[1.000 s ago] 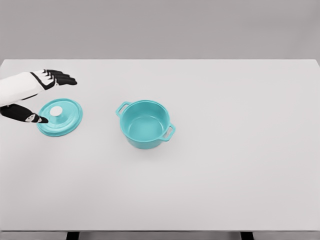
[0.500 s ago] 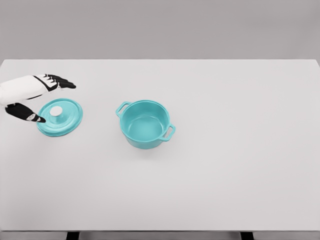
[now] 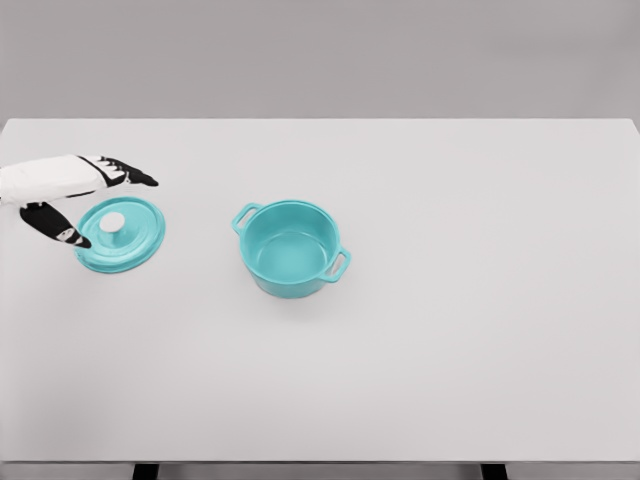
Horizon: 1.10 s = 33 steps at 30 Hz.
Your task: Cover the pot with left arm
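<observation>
A teal pot (image 3: 291, 248) with two side handles stands uncovered near the middle of the white table (image 3: 450, 300). Its teal lid (image 3: 121, 234) with a white knob (image 3: 112, 222) lies flat on the table to the pot's left. My left hand (image 3: 100, 200) comes in from the left edge and hovers at the lid's far-left rim, open: the fingers (image 3: 128, 173) stretch over the lid's back edge and the thumb (image 3: 62, 232) points down at its left side. Nothing is held. The right arm is out of sight.
The left hand has lowered and drifted slightly right, closer over the lid. Its fingers have flattened. Lid and pot have not moved.
</observation>
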Available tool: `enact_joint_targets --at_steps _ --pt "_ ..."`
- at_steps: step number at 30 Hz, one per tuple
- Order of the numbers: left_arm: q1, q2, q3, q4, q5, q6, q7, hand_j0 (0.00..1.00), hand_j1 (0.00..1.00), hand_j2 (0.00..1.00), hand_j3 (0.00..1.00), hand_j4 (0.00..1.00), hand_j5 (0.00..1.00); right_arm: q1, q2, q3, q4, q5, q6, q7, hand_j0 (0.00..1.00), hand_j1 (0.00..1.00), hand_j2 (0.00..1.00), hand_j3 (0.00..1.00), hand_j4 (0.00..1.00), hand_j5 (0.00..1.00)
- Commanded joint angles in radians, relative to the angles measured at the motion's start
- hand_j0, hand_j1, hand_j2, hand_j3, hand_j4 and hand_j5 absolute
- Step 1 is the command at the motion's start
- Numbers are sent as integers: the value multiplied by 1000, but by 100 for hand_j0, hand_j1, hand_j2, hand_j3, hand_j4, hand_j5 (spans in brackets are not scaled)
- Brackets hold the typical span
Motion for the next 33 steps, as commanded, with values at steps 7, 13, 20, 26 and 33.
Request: enact_joint_targets --at_steps 7,13,20,26,33 --pt "-6 -46 -1 44 -26 2 33 100 100 100 100 100 100 0 0 0 0 1 0 0 100 100 100 100 100 100" --pt "-6 -48 -1 49 -57 2 31 100 100 100 100 100 100 0 0 0 0 1 0 0 100 100 100 100 100 100" --pt "-32 -72 2 99 -155 2 29 100 100 100 100 100 100 0 0 0 0 1 0 0 100 100 100 100 100 100" --pt "-31 -114 -1 158 -172 2 23 100 100 100 100 100 100 0 0 0 0 1 0 0 100 100 100 100 100 100" --pt "-49 -141 -1 224 -204 2 20 100 100 100 100 100 100 0 0 0 0 1 0 0 100 100 100 100 100 100"
